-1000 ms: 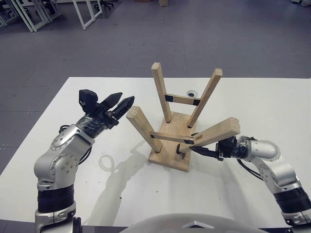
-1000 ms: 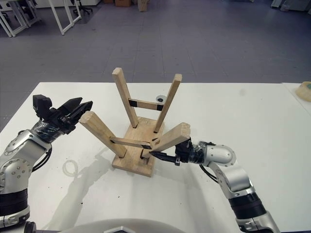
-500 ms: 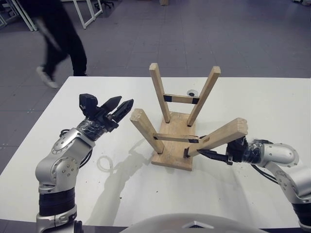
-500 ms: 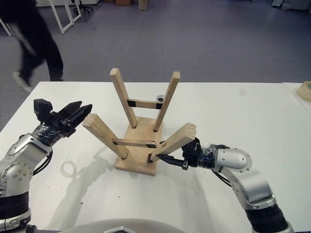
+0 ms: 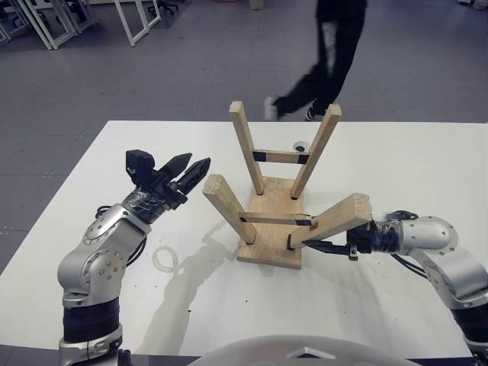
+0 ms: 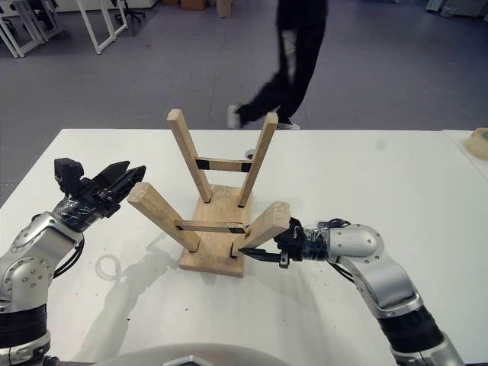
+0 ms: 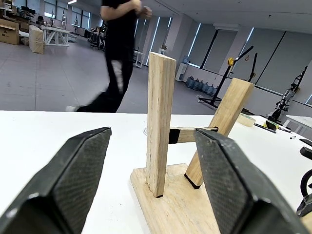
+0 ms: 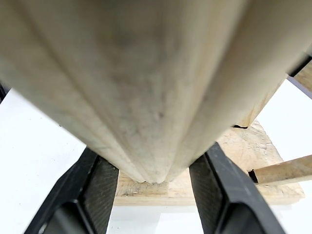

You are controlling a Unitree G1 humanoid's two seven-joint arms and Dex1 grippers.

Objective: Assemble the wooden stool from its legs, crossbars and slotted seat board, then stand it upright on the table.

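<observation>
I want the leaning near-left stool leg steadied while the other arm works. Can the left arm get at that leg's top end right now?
Probably yes. The left gripper is open, level with and just beside the near-left leg's top end, nothing between them; the right gripper holds the near-right leg.

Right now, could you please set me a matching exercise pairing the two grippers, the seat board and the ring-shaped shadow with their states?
Things:
1 left gripper
2 right gripper
3 seat board
4 ring-shaped shadow

States:
A flat on the table, under the legs
B open, held in the air
C cast on the table by the left arm's cable, on the robot's left
D closed around the near right leg

Pairs: 1-B, 2-D, 3-A, 4-C
</observation>
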